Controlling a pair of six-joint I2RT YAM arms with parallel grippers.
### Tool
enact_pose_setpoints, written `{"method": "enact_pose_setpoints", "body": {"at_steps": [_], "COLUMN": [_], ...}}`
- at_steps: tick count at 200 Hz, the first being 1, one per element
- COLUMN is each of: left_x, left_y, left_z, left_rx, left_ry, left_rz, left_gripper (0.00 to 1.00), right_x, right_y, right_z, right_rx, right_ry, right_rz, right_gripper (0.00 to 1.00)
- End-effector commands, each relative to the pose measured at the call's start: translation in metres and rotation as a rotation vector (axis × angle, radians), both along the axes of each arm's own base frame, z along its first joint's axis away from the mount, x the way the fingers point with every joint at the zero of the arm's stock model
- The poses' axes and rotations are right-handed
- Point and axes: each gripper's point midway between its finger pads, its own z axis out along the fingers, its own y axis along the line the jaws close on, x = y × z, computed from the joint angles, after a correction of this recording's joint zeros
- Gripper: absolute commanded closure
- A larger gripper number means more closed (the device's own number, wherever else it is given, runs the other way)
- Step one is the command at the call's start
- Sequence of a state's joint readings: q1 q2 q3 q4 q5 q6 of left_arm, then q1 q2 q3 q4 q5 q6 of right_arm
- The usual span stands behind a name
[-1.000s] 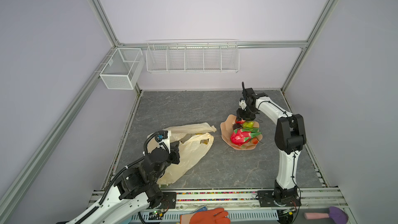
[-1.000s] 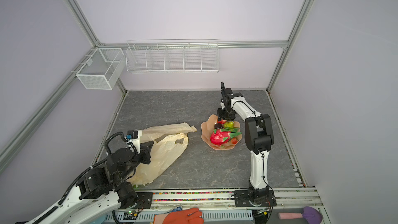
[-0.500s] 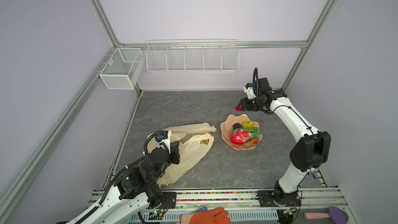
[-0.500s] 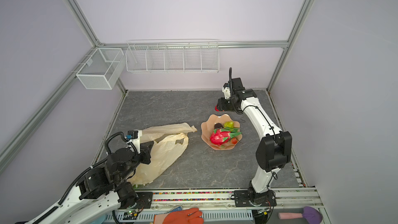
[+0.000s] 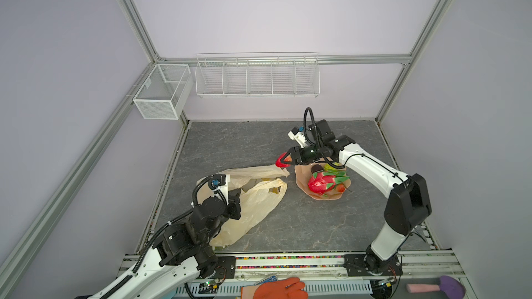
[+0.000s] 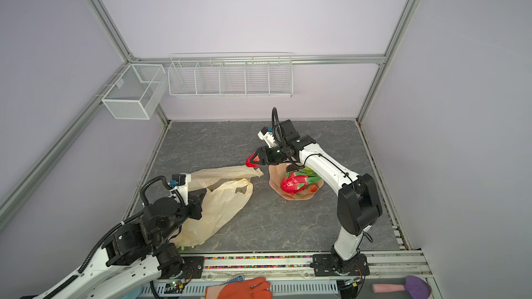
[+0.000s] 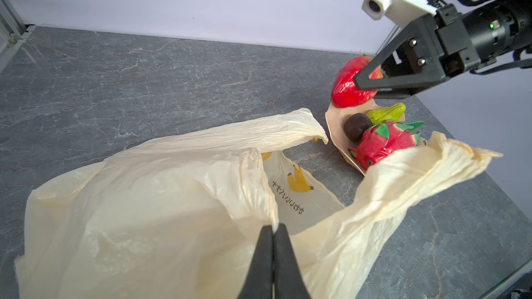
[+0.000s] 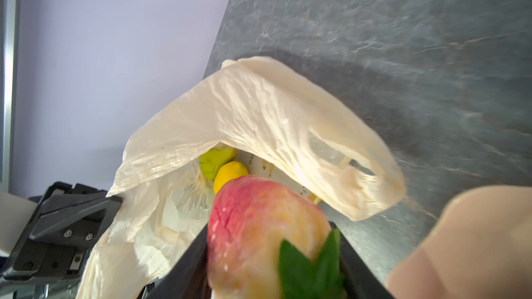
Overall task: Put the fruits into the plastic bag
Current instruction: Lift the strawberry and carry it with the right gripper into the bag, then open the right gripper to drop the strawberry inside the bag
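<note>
Right now the plastic bag (image 5: 253, 202) is the biggest thing on the desk (image 5: 302, 225). It lies spread out ahead of my left pincer (image 7: 275, 227), which is pinched tight on a fold of the bag's upper layer at the mouth. I judge that this grip lifts the film so the mouth stands open like a tent instead of lying flat; the right wrist view looks straight into that gap. The two loop handles reach away from the left pincer toward the plate (image 7: 335, 127).

The plate sits just beyond the bag's mouth, below and behind my right pincer (image 5: 283, 161), which makes each carry short. The dragon fruit (image 5: 321, 182) fills the middle of the plate. I reckon it is best left for later, since it is the bulkiest piece and needs the widest opening.

The peach (image 7: 347, 87) is clamped in the right pincer, whose jaws stand part-way apart around its body. It hangs in the air just off the plate's edge on the bag side, pointed at the mouth.

Deep inside the bag, straight ahead of the right pincer, the lemon (image 8: 230, 172) and the lime (image 8: 216, 159) lie touching. Behind the right pincer, a dark-brown piece (image 7: 355, 126) and a small green piece (image 7: 387, 112) sit on the plate beside the dragon fruit.
</note>
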State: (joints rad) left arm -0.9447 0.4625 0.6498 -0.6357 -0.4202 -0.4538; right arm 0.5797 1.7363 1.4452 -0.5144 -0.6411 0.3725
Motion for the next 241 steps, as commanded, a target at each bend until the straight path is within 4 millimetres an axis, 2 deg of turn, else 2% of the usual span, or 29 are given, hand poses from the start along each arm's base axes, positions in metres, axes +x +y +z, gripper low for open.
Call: {"method": "enact_pose_setpoints", "body": {"at_steps": [1, 55, 81, 120, 150, 192, 221, 241], "left_x": [0.001, 0.006, 0.008, 0.011, 0.011, 0.011, 0.012, 0.011], "left_y": [-0.002, -0.002, -0.004, -0.004, -0.004, -0.004, -0.001, 0.000], "left_z": [0.019, 0.030, 0.035, 0.037, 0.039, 0.042, 0.044, 0.043], "left_rx": [-0.036, -0.040, -0.043, -0.038, -0.038, -0.032, -0.022, -0.023], "left_ry": [-0.036, -0.058, -0.072, -0.079, -0.086, -0.094, -0.101, -0.100], "left_rz": [-0.006, 0.013, 0.014, 0.025, 0.028, 0.022, 0.033, 0.034], "left_gripper": [1.00, 1.00, 1.00, 1.00, 1.00, 1.00, 1.00, 1.00], "right_x": [-0.021, -0.082, -0.103, -0.123, -0.131, -0.141, -0.153, -0.160], "right_y": [0.021, 0.052, 0.063, 0.076, 0.088, 0.121, 0.143, 0.149], "right_z": [-0.007, -0.022, -0.029, -0.041, -0.049, -0.058, -0.064, -0.064], "right_rx": [0.051, 0.064, 0.070, 0.063, 0.061, 0.065, 0.065, 0.076], "right_ry": [0.040, 0.079, 0.098, 0.124, 0.142, 0.197, 0.248, 0.277], "right_rz": [0.053, 0.165, 0.199, 0.242, 0.269, 0.330, 0.383, 0.399], "right_gripper": [0.59, 0.60, 0.60, 0.61, 0.61, 0.60, 0.50, 0.32]}}
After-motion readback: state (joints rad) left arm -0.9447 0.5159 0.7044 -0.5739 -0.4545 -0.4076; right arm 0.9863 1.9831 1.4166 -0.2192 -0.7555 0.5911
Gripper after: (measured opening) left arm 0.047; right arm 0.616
